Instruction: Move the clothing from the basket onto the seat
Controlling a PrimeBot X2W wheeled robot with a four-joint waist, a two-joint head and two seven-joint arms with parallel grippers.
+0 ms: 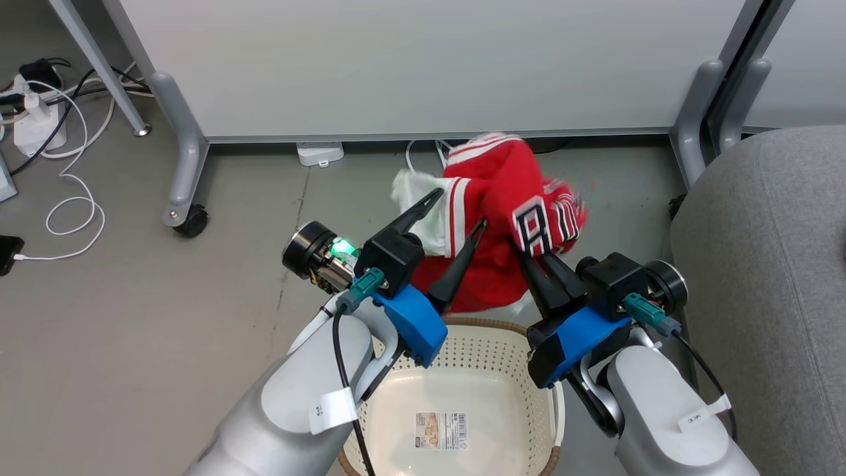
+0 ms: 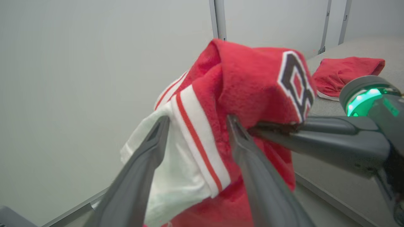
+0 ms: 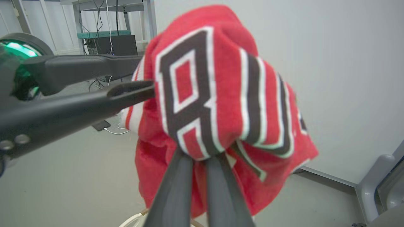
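As the jersey [image 1: 492, 185] hangs in the air, just beyond the far rim of the basket [image 1: 476, 325], the task stands partly done.

Left gripper [image 1: 461, 209]: jaws apart, astride the white-striped edge of the jersey. The left wrist view shows the cloth lying between them, not pinched.

Basket, below the two arms: interior bare apart from the label [image 1: 441, 431] on its bottom. No garment is seen in the part that shows, though the arms hide some of it.

Right gripper [image 1: 537, 264]: jaws together and clamped on the lettered fold of the jersey, apparently carrying its weight. The rest droops below the grip, its lower hem near the basket rim.

Seat [image 1: 760, 277], at the far right, just beside the basket: the plain red garment [image 2: 344, 74] with its white edge lies on it, seen in the left wrist view behind the right arm.

Judgement: one garment is delivered; the second is out of the basket but not yet over the seat. Remaining: carry the jersey rightward over the seat and release it there.
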